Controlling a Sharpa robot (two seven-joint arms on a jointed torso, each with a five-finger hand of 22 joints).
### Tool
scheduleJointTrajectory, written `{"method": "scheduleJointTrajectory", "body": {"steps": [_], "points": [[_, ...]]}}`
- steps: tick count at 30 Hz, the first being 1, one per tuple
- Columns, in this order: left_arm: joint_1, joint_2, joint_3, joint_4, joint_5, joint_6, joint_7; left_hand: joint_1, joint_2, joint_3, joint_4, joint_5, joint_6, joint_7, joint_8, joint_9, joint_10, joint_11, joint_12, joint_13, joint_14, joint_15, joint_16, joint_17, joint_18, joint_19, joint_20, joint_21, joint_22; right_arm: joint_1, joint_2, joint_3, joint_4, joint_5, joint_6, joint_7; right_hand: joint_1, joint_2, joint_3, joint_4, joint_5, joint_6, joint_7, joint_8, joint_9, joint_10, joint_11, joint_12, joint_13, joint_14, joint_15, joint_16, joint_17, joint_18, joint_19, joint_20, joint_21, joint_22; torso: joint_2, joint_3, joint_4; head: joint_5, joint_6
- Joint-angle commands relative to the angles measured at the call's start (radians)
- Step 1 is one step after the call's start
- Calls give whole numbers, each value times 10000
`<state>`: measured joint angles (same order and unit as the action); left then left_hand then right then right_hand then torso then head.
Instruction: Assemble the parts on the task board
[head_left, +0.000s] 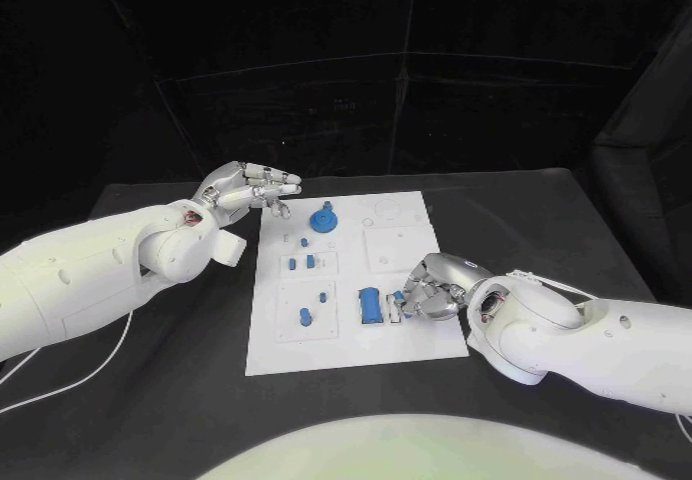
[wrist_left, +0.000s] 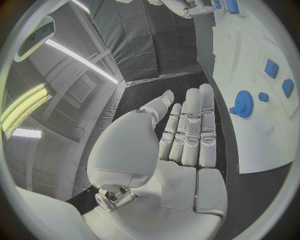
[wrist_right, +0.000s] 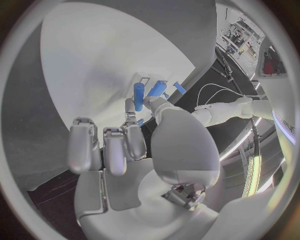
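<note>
The white task board (head_left: 335, 355) lies mid-table. On it stand a blue gear (head_left: 325, 217), several small blue parts such as one near the left edge (head_left: 306, 317), and a long blue block (head_left: 371, 303). My right hand (head_left: 433, 288) hovers over the board's right edge beside that block. In the right wrist view its thumb and one fingertip (wrist_right: 129, 106) pinch a small blue peg (wrist_right: 138, 97) over the board (wrist_right: 106, 60); the other fingers are curled. My left hand (head_left: 253, 188) hovers off the board's far left corner. Its fingers (wrist_left: 190, 125) are straight, the palm is bare, and the gear (wrist_left: 244, 104) lies beyond.
Black table (head_left: 173, 340) surrounds the board on all sides. A white cable (head_left: 65, 385) trails on the table under my left arm. Recessed square outlines (head_left: 392, 248) mark the board's right half.
</note>
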<state>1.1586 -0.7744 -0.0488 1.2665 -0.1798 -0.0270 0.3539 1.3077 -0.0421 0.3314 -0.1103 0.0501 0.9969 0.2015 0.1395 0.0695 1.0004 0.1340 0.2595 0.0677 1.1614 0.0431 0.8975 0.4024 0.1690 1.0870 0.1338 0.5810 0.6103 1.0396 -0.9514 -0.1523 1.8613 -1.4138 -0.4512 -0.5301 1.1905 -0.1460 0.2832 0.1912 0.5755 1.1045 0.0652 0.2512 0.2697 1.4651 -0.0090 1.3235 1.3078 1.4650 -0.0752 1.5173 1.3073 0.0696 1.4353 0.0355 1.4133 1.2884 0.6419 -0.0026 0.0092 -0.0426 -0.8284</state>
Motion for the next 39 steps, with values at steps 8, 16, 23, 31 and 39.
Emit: {"method": "scheduleJointTrajectory", "body": {"steps": [8,16,23,31,39], "points": [[13,17,8,12,36,117,25,60,-19,-54,-25,-11,-96,-5,2,-1,-72,-24,36,2,-73,-7,59,-11,124,29,62,-49,-12,11,306,5,-147,35,320,-582,-328,51,-328,158,103,194,-44,-34,80,98,-79,60,593,874,-55,61,1700,-81,40,-50,34,17,-7,7,-10,36,-19],[13,29,8,3,36,128,21,60,-19,-54,-25,-11,-96,-5,2,-1,-72,-24,36,2,-73,-7,59,-11,124,29,62,-49,-12,12,424,6,-235,21,689,-684,-305,57,-360,142,116,222,-63,-28,96,85,-91,28,570,868,-63,46,1673,-81,41,-55,34,18,-9,3,-6,40,-35],[13,35,7,-2,36,128,21,60,-19,-54,-25,-11,-96,-5,2,-1,-72,-24,36,2,-73,-7,59,-11,124,29,62,-49,-12,12,495,6,-304,-19,876,-719,-315,55,-411,147,98,224,-61,-36,106,77,-94,10,560,864,-68,36,1654,-79,33,-60,25,4,-9,3,-5,66,-10],[13,34,7,-3,36,132,16,60,-19,-54,-25,-11,-96,-5,2,-1,-72,-24,36,2,-73,-7,59,-11,124,29,62,-49,-12,12,527,6,-342,-48,858,-754,-692,148,-930,473,-117,245,-47,-115,173,82,-78,-9,570,862,-60,32,1651,-82,33,-64,17,7,-6,1,-10,85,-7],[13,32,7,-6,36,140,10,72,-17,-73,-32,-11,-114,-3,12,1,-97,-20,58,4,-90,-3,69,-25,124,27,66,-60,-22,12,527,6,-322,-184,738,-788,-977,387,-1496,939,-363,375,-102,-131,291,104,-116,2,610,867,-86,40,1668,-83,46,-78,21,29,0,8,-10,82,-4]]}}
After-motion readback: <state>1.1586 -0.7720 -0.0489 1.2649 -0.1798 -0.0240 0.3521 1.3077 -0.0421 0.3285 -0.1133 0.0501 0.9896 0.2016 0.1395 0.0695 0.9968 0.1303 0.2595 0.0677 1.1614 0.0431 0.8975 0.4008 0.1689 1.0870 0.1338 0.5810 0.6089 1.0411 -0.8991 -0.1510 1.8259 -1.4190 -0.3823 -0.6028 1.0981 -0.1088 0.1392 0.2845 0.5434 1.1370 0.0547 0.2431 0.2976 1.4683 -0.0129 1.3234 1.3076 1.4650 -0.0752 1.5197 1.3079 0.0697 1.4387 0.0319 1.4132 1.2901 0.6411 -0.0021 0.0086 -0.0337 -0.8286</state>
